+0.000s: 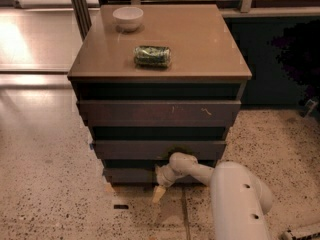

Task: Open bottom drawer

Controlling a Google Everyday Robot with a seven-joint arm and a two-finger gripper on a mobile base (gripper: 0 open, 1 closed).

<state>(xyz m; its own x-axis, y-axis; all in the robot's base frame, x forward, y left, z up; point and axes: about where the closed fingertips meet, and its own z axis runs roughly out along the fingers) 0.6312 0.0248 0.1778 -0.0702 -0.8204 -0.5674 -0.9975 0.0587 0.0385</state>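
Jaws of the gripper (160,186): spread wide apart, with two pale tips showing. The gripper sat low at the front of the desk (200,44), against the bottom drawer (127,175), near the middle of that drawer's width and just above the floor. Whether it actually touched the drawer front could not be told. The white arm (200,171) reached in from the lower right, its bulky housing filling the near corner of the view. The bottom drawer was the lowest and narrowest-looking of three dark fronts. Above it lay the middle drawer (130,149), and above that the top drawer (125,113), the widest, with pale scratch marks on its right half. On the brown desk top stood a white bowl (128,18) near the far left corner. A green can (152,56) lay on its side nearer the front edge. The bowl and the can were apart.
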